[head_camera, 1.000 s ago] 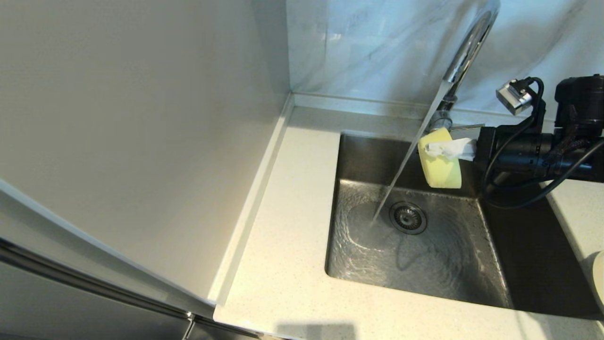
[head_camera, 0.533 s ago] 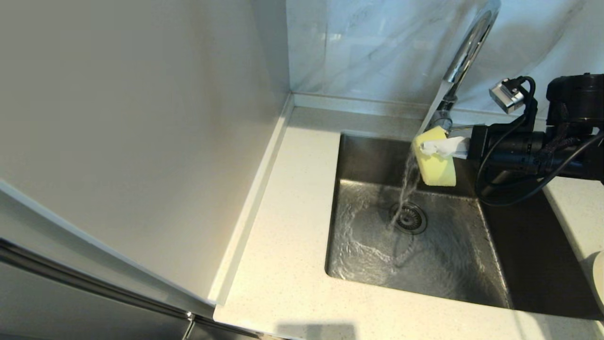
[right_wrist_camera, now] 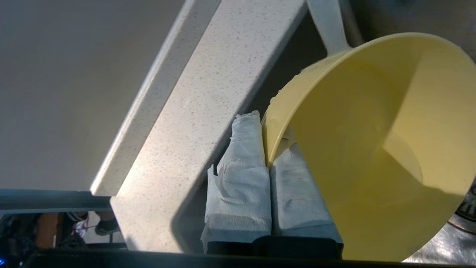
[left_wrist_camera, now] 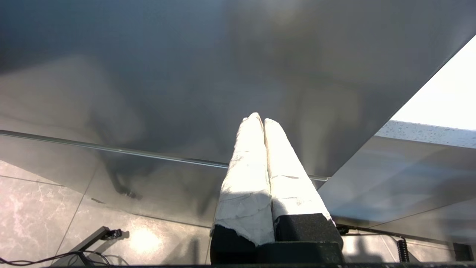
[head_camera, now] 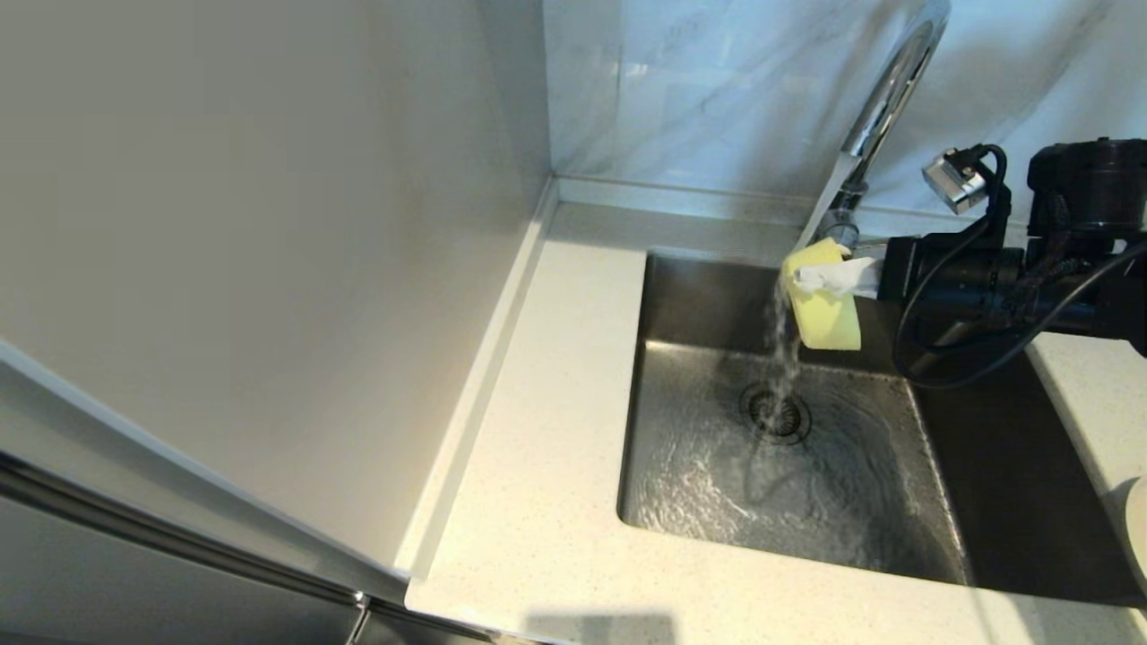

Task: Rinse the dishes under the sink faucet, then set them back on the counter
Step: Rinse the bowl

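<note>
A: Rinsing is under way, as I read it. The right gripper (head_camera: 829, 276) reaches across the sink (head_camera: 932, 502) from the right and has its paper-wrapped fingers (right_wrist_camera: 241, 178) clamped on the rim of the small pale yellow bowl (head_camera: 823, 309), one finger outside the wall and one inside. The bowl is tipped on its side over the back of the basin, just below the spout of the chrome gooseneck faucet (head_camera: 883, 98).

B: Is water on it?

A: Yes. The water stream (head_camera: 784, 345) strikes the bowl's upper edge, breaks up, and falls onto the drain strainer (head_camera: 776, 414); the basin floor is awash.

B: And the rest of the dishes?

A: A pale curved edge at the far right of the counter (head_camera: 538, 466) may be the cream plate (head_camera: 1136, 528), but too little shows to be sure. No chopsticks are visible. So my judgement is an early stage: the bowl is mid-rinse and must go back to the counter, with the others still to do.

B: The left arm?

A: The left gripper (left_wrist_camera: 260, 121) is parked away from the sink, fingers pressed together on nothing.

B: Any brands or writing?

A: None readable anywhere.
</note>
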{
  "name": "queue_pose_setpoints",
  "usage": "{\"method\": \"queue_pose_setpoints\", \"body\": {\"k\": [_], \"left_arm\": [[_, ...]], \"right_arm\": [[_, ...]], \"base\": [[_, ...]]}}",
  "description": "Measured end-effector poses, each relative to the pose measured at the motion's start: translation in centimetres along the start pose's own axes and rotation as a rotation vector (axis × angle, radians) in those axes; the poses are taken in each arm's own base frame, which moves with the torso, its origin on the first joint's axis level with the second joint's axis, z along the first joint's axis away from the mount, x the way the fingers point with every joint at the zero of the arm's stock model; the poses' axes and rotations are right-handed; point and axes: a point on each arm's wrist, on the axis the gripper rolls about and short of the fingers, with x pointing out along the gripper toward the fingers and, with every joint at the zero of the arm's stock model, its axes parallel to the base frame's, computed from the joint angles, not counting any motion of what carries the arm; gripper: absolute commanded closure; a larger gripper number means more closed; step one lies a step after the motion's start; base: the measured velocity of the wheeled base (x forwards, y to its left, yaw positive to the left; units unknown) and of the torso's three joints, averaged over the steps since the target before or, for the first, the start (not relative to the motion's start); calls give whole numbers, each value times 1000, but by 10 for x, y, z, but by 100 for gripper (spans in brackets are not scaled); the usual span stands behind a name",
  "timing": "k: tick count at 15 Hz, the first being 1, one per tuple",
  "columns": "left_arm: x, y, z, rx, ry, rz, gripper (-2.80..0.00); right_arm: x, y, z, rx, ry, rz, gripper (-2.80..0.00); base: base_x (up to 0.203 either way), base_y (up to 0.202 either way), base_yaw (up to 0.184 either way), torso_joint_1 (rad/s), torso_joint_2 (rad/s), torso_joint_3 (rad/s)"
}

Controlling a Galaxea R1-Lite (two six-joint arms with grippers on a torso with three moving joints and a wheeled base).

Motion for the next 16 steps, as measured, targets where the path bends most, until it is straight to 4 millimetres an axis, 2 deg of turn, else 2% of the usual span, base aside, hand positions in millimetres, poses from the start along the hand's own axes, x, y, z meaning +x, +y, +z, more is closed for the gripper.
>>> {"method": "queue_pose_setpoints", "body": {"k": [5,8,11,16], "left_arm": [[0,0,0,0,0,0,0],[0,0,0,0,0,0,0],[0,0,0,0,0,0,0],[0,0,0,0,1,0,0]], "right_arm": [[-2,-2,-10,-2,18,-40,0],[-9,-5,-38,-76,95,-71,0],[-17,-5,-62,-269,197,-86,0],[-12,7,-58,-418,189,-41,0]], "base": [[0,0,0,0,0,0],[0,0,0,0,0,0],[0,0,0,0,0,0],[0,0,0,0,0,0]]}}
